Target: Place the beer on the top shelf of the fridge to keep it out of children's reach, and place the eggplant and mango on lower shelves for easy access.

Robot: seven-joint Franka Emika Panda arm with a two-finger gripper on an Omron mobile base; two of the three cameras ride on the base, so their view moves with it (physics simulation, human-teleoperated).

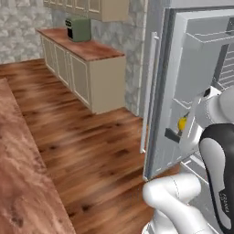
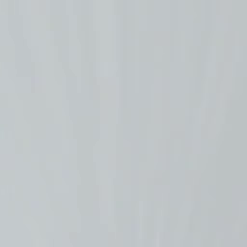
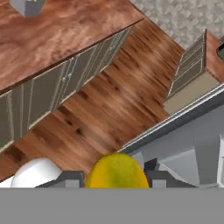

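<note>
From the left base we are seeing the mango point(image 1: 182, 123) hanging just beside the fridge point(image 1: 192, 55) door's inner face, and the hand view is showing our gripper point(image 3: 114, 179) clamping it (jaws partly spread).

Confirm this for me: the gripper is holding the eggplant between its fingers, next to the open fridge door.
Not quite: the thing held is the mango, yellow-orange and rounded, not a purple eggplant. The hand view shows it between the fingers of the gripper. The left base view shows the same yellow fruit beside the open fridge door, so the rest stands.
</note>
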